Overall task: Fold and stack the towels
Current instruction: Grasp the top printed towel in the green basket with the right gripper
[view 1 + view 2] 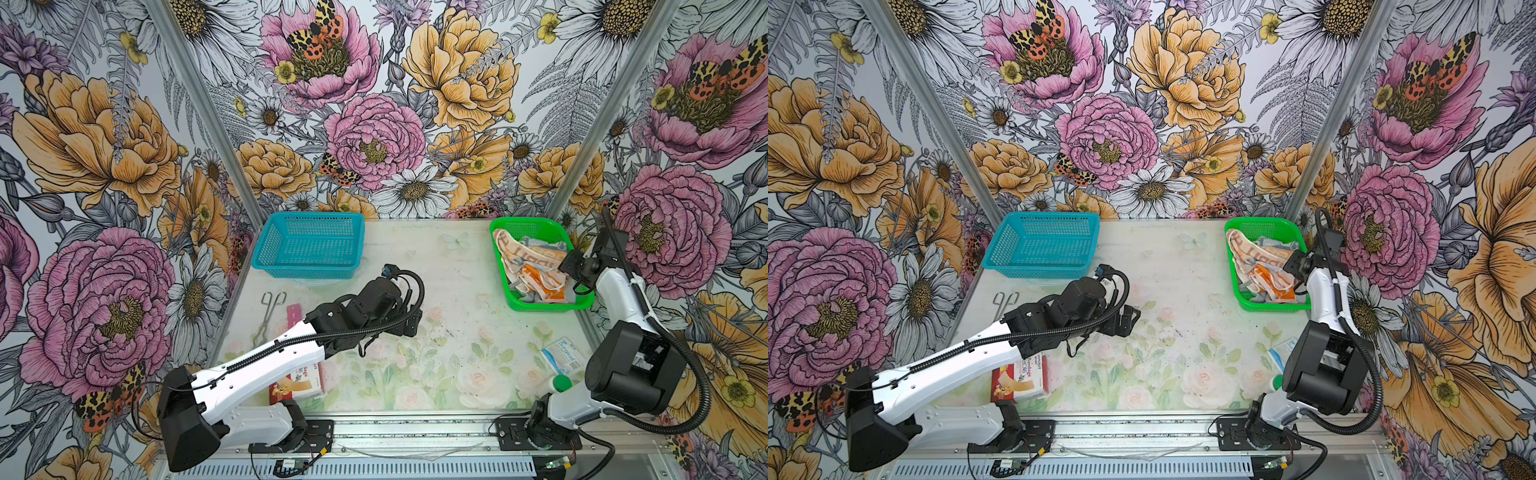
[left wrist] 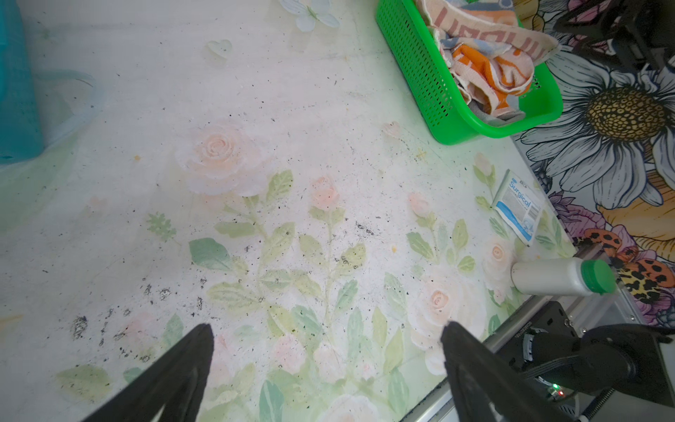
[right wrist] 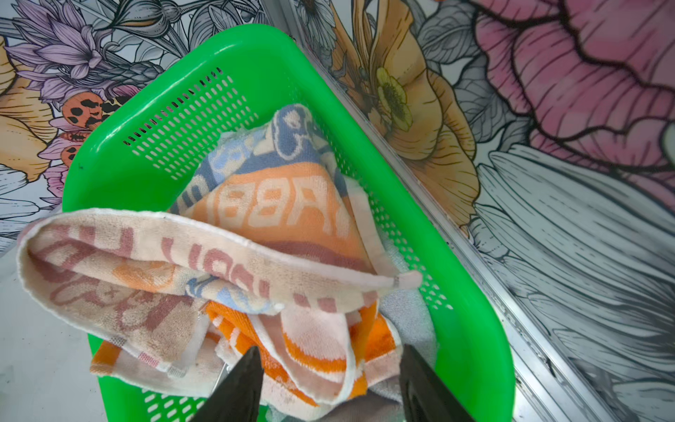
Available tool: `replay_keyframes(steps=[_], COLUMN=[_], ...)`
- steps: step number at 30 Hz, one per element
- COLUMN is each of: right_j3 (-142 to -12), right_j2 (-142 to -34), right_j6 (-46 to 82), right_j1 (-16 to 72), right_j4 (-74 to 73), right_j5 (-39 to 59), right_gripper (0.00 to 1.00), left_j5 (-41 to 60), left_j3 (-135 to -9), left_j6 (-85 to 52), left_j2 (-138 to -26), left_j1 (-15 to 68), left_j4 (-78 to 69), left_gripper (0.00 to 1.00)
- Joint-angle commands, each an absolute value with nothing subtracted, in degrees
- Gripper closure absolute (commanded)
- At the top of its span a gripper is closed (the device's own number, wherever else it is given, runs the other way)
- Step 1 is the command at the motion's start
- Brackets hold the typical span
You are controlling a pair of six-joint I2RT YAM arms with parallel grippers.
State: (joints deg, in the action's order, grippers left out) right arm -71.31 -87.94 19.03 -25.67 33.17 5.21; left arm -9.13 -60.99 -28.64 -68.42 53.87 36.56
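Note:
All the towels lie crumpled in the green basket (image 1: 540, 308) at the back right. The cream towel with RABBIT lettering (image 3: 204, 270) is draped on top. An orange towel (image 3: 317, 361) is bunched under it, and a grey towel (image 3: 411, 310) shows at the bottom against the basket wall. My right gripper (image 3: 330, 369) hangs just over the basket's near end, open, with the towels lying loose below its fingers. My left gripper (image 2: 327, 339) hovers open over the bare middle of the table (image 1: 457, 291), holding nothing.
A blue basket (image 1: 309, 245) stands at the back left. Metal tongs (image 1: 270, 311) and a pink strip (image 1: 293, 316) lie by the left edge. A bandage box (image 1: 301, 382) sits under my left arm. A surgical packet (image 1: 563, 357) and a green-capped white bottle (image 1: 557, 384) lie front right.

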Motion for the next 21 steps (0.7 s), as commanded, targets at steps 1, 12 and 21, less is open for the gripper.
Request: replay_keyframes(steps=[1,12,21], right_j3=[-71.6,-73.0,-75.5], right_j2=[-88.0,-93.0,-97.1], right_j6=[20.2,20.2,19.7], right_j1=[-26.8,-27.9,-28.0], right_j4=[32.4,31.3,30.0], right_j5=[8.8,7.8,8.1], right_gripper=[0.38,0.37,0.44], left_j5=[-7.0,-4.0,-3.7], left_j3=[-59.9,-62.1,-63.9], left_j6=[-27.3,-26.8,-26.9], left_j2=[-66.2,-67.9,-70.7], left_j1=[52.5,49.6,50.2], left_j4=[34.9,35.0,34.9], left_gripper=[0.01,0.01,0.01])
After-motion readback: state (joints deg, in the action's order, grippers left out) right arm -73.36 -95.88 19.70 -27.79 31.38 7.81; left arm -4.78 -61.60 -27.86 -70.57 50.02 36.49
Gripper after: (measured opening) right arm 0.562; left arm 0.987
